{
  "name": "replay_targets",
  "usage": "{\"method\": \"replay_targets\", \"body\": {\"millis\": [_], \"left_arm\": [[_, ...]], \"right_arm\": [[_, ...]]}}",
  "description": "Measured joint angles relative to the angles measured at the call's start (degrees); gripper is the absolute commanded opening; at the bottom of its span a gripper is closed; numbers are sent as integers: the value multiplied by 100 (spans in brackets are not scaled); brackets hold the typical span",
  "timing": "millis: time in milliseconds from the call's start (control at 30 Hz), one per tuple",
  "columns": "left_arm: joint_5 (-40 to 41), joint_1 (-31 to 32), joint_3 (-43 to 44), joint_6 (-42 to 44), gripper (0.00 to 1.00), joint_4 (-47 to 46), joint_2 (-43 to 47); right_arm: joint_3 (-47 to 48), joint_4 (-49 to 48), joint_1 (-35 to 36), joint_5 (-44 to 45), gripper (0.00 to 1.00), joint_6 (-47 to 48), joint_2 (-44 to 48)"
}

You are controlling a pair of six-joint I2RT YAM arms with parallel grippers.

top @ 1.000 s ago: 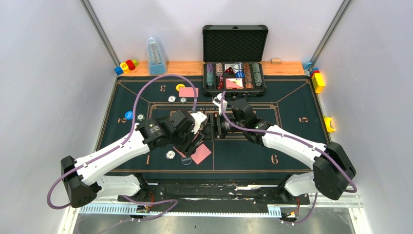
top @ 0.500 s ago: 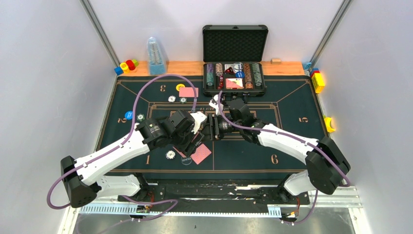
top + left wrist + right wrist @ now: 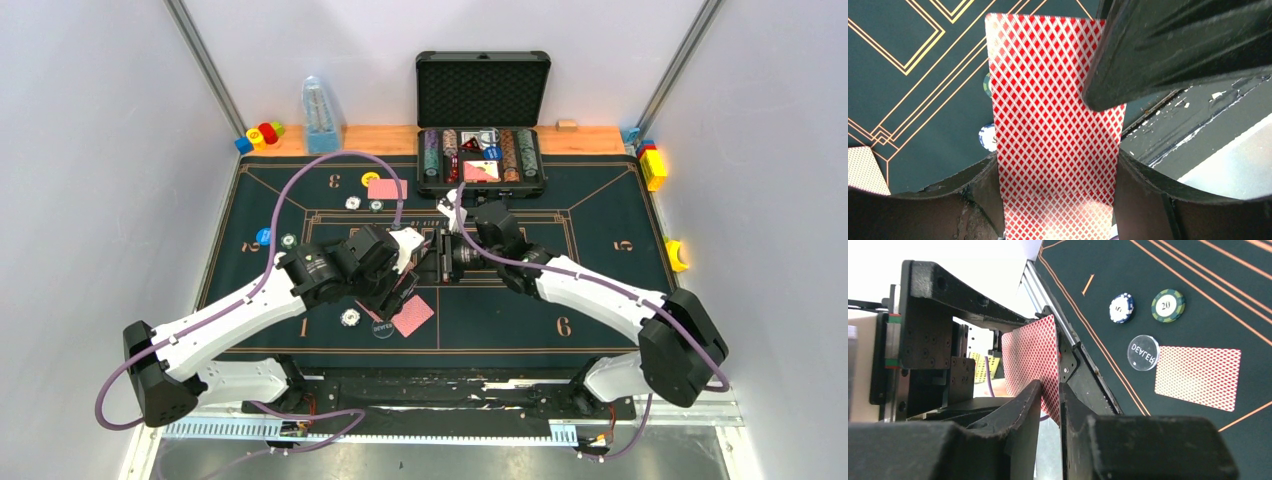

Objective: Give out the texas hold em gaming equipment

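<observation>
A red-backed playing card [image 3: 1048, 125] stands on edge between the arms above the green mat [image 3: 600, 270]. My left gripper [image 3: 1055, 200] is shut on it, one jaw against each long side. My right gripper [image 3: 1050, 387] has its jaws drawn in on the card's [image 3: 1030, 355] free end, one finger [image 3: 1173, 50] lying across its back. In the top view both grippers, left [image 3: 405, 258] and right [image 3: 440, 256], meet at mid-table. Below them on the mat lie another card [image 3: 412, 316], a clear dealer button [image 3: 381, 327] and a white chip [image 3: 349, 317].
An open black case [image 3: 482, 90] with chip rows and cards stands at the back. Near seat 3 lie a card [image 3: 387, 188], a yellow disc [image 3: 370, 179] and two chips [image 3: 352, 202]. A blue disc [image 3: 264, 236] lies left. Toy blocks [image 3: 262, 134] and a blue bottle [image 3: 320, 115] line the back edge.
My right gripper is still close beside the left gripper at the card's end. The left arm and its grip have stayed put.
</observation>
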State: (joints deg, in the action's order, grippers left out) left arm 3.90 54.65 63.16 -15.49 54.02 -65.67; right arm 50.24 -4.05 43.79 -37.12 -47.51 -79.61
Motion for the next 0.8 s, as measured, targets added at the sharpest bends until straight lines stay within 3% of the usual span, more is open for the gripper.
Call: {"method": "replay_targets", "body": {"millis": [233, 333, 533, 800], "left_arm": [[0, 0, 0, 0, 0, 20, 0], [0, 0, 0, 0, 0, 20, 0], [0, 0, 0, 0, 0, 22, -2], [20, 0, 0, -2, 0, 22, 0]], "right_arm": [[0, 164, -105, 385, 17, 74, 291], [0, 175, -146, 492, 0, 114, 398], [-251, 205, -321, 774, 0, 175, 872], [-1305, 164, -887, 1327, 0, 162, 2557]]}}
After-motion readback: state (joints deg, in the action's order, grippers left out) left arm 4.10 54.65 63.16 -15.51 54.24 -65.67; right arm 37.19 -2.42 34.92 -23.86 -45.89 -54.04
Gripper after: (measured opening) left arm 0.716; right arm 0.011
